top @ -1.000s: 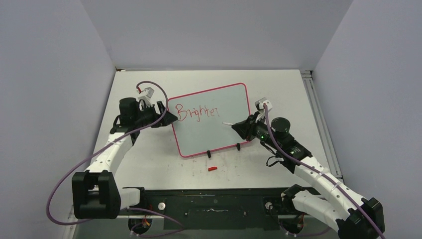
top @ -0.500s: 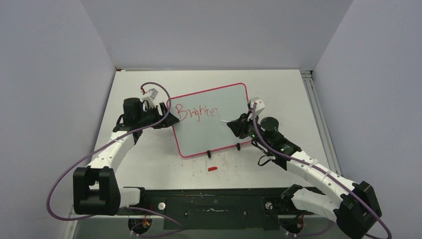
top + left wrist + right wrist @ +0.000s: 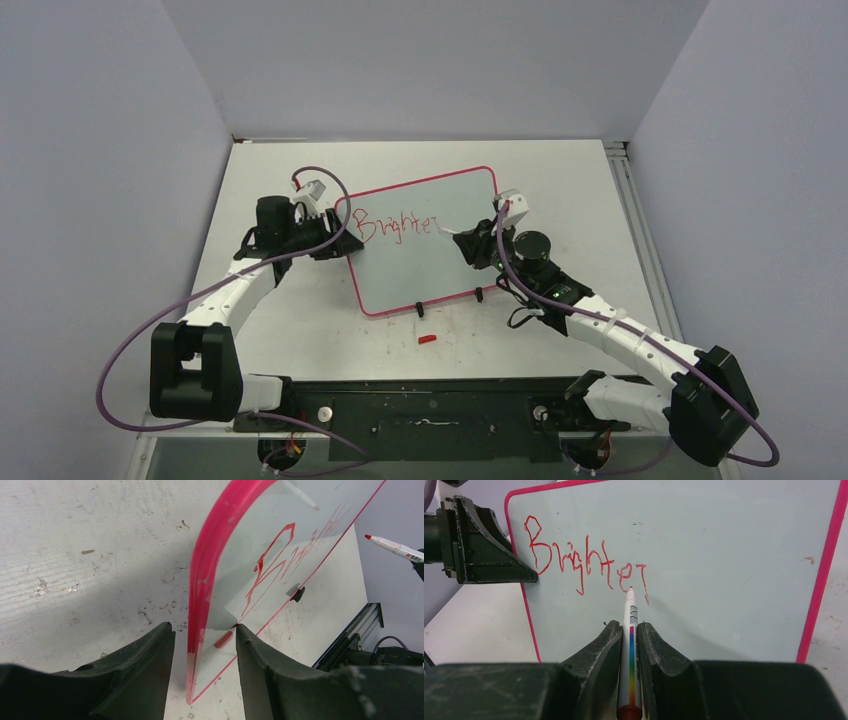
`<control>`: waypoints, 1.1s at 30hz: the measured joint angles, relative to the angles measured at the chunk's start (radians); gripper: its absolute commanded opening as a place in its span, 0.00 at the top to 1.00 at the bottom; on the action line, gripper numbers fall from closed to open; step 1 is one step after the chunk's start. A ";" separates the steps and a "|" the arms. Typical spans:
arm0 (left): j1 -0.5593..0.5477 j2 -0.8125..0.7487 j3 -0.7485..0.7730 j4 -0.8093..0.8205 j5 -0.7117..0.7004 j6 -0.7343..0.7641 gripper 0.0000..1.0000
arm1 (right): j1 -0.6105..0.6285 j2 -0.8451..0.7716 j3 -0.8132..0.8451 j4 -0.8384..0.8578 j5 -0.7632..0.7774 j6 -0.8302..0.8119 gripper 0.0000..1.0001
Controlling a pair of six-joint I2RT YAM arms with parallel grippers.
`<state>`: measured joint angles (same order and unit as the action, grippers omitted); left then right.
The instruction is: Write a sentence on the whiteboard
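Note:
The whiteboard (image 3: 420, 270), pink-framed, stands tilted on small black feet at mid-table. The red lettering (image 3: 395, 226) reads "Brighter" on its upper left, and shows in the right wrist view (image 3: 574, 562). My right gripper (image 3: 470, 240) (image 3: 629, 626) is shut on a white marker (image 3: 631, 630) with a rainbow stripe. Its red tip sits at the last letters; I cannot tell if it touches. My left gripper (image 3: 340, 235) (image 3: 204, 630) is open and straddles the board's left edge (image 3: 200, 590), with a gap on the back side. The marker also shows in the left wrist view (image 3: 397, 547).
A red marker cap (image 3: 428, 339) lies on the table just in front of the board's feet. An aluminium rail (image 3: 640, 240) runs along the table's right edge. Grey walls close in the back and both sides.
My right arm has moved left and brought the marker tip up to the end of the word. My left gripper has shifted slightly right, closer onto the board's edge. The lettering looks the same.

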<state>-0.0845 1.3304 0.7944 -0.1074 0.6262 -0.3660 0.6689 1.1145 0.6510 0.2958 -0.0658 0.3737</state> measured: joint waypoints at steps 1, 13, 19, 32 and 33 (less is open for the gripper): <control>-0.002 0.000 0.002 0.000 0.000 0.000 0.55 | 0.001 0.005 0.002 0.006 0.002 0.000 0.95; -0.020 -0.006 0.003 0.014 0.015 0.005 0.55 | 0.007 0.014 0.011 0.017 0.018 -0.011 0.95; -0.038 -0.020 0.003 0.027 0.018 0.012 0.60 | 0.007 0.013 0.011 0.017 0.030 -0.019 0.95; -0.050 -0.029 0.003 0.028 0.015 0.031 0.64 | 0.006 0.022 0.040 0.004 0.042 -0.023 0.95; -0.051 -0.029 0.003 0.028 0.014 0.033 0.64 | 0.006 0.027 0.042 0.005 0.042 -0.023 0.95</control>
<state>-0.1352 1.3014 0.7975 -0.0792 0.6403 -0.3328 0.6746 1.1416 0.6926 0.3012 -0.0242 0.3511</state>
